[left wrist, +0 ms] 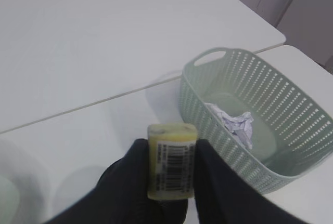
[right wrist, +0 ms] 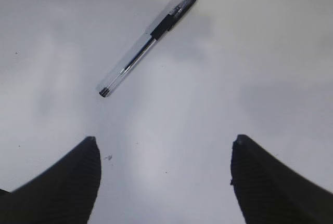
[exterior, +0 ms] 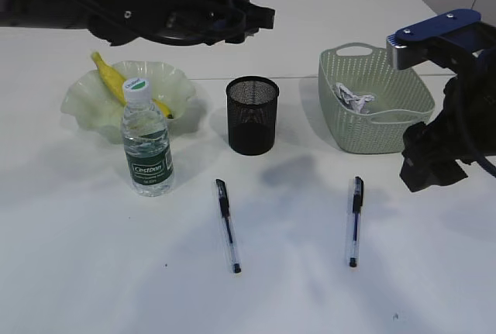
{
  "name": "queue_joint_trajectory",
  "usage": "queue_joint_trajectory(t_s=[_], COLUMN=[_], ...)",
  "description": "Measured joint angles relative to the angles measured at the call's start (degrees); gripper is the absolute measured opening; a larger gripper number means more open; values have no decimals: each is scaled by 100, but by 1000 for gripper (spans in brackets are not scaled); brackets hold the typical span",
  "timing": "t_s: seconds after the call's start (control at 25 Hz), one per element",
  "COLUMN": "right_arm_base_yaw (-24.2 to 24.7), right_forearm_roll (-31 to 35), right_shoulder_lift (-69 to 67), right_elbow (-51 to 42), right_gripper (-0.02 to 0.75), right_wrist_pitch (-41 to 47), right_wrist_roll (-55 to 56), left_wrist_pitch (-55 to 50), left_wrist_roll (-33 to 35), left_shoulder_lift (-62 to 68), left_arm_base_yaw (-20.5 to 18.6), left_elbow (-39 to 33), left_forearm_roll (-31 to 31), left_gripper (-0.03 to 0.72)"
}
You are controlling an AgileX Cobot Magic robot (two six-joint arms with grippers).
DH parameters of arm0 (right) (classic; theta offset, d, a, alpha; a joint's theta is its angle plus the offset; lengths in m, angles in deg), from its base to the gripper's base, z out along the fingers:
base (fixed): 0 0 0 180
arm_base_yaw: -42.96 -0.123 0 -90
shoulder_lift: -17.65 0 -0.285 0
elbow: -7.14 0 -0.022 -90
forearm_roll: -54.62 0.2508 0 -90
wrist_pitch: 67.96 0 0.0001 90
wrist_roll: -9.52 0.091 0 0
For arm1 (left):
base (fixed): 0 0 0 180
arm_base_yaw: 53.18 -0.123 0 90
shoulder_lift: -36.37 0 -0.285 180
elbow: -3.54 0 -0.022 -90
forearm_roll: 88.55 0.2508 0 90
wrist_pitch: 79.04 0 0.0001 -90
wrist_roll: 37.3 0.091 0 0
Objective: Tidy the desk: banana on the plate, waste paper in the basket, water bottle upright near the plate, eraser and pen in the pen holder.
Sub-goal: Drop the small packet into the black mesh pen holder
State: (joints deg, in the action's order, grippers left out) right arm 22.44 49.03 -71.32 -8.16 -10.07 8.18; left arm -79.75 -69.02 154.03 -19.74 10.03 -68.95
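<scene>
My left gripper is shut on the eraser, a pale yellow block with a barcode wrapper. It hangs high over the desk, up and behind the black mesh pen holder. The banana lies in the green plate, and the water bottle stands upright in front of it. The waste paper sits in the basket. Two pens lie on the desk. My right gripper is open and empty above the desk, near the right pen.
The left wrist view shows the basket, with the paper inside, to the right of the held eraser. A seam crosses the tabletop. My right arm stands beside the basket's near right corner.
</scene>
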Motion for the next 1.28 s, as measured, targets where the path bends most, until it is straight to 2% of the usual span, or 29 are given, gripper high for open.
queue_joint_trajectory(t_s=[0.88, 1.12, 1.28], right_arm_base_yaw=[0, 0, 0], right_forearm_roll=[0, 0, 0], right_shoulder_lift=[0, 0, 0], right_elbow=[0, 0, 0], right_gripper=[580, 581, 581], right_wrist_pitch=[8, 8, 8], right_wrist_roll=[0, 0, 0], left_wrist_pitch=[1166, 1187, 786], left_wrist_roll=[0, 0, 0], left_shoulder_lift=[1052, 1342, 1437], left_arm_base_yaw=[0, -36, -48], left_elbow=[213, 584, 747], left_forearm_roll=[192, 214, 226], left_gripper=[183, 183, 183])
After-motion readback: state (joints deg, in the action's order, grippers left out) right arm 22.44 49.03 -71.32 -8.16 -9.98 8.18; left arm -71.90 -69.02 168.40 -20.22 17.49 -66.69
